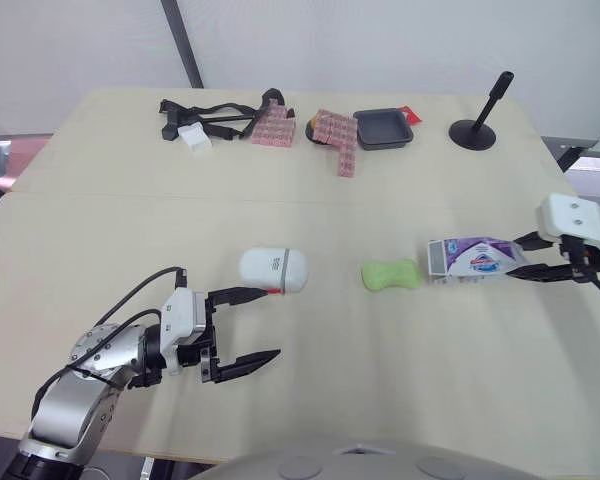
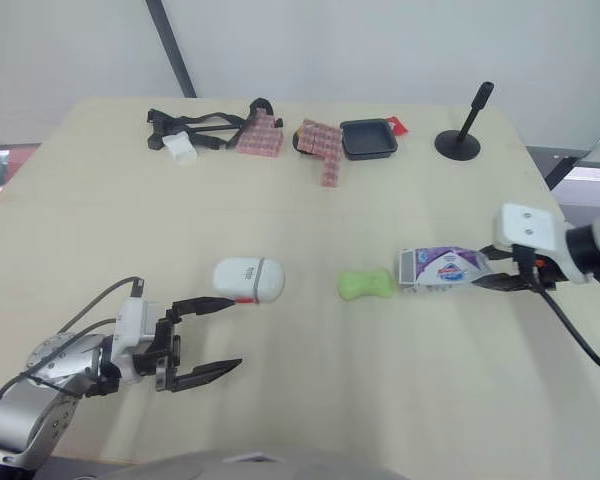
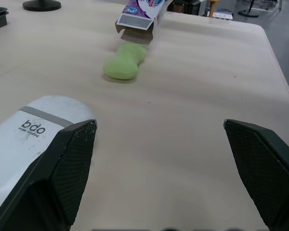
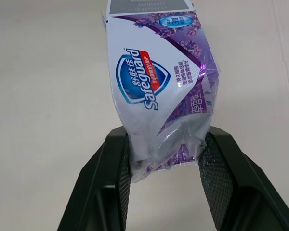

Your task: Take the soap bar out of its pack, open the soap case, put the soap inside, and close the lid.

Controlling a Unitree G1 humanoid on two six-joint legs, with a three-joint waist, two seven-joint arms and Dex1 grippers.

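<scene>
The green soap bar (image 1: 391, 274) lies bare on the table, just outside the open end of its white and purple pack (image 1: 471, 259). My right gripper (image 1: 533, 270) is shut on the crumpled far end of that pack (image 4: 159, 96), which it holds up off the table. The white soap case (image 1: 273, 270) lies closed, left of the soap. My left gripper (image 1: 256, 325) stands open at the case's near side, one fingertip (image 1: 252, 294) touching the case (image 3: 24, 139), the other fingertip (image 3: 265, 168) over bare table.
Along the table's far edge lie a black strap tool (image 1: 215, 117), pink patterned blocks (image 1: 335, 135), a dark square tray (image 1: 383, 129) and a black stand with an upright rod (image 1: 477, 127). A cable (image 1: 130, 300) loops from my left wrist.
</scene>
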